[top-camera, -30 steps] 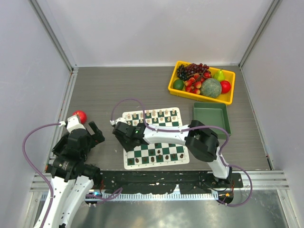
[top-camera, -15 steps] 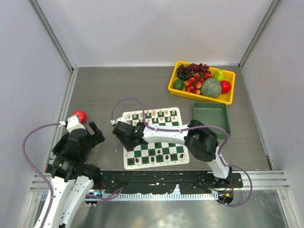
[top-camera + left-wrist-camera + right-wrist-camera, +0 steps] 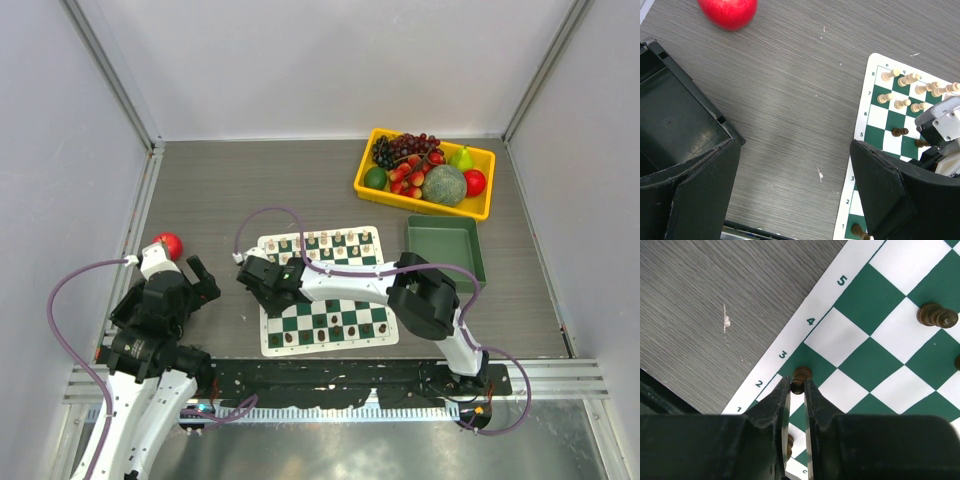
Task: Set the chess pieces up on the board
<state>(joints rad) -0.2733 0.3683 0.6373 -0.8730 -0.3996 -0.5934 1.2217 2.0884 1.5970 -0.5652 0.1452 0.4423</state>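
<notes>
The right end effector [image 3: 797, 382] clamps a dark pawn [image 3: 801, 373] at the board's [image 3: 855, 295] left edge; the left end effector [image 3: 795, 170] hangs apart.

I see a lab test cell: plain grey walls [image 3: 330, 60] enclosing my bench [image 3: 250, 180], arms bolted to a rail [image 3: 340, 378]

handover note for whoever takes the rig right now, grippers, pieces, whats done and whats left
Left gripper: open, empty, above bare table left of the board.
Right gripper: shut on a dark pawn at the board's left edge, about row 3.
Done: light pieces look lined up on the far two rows.
Left: the dark set. Some dark pieces are on the near rows, while stray dark pawns sit mid-board and need moving back.
</notes>
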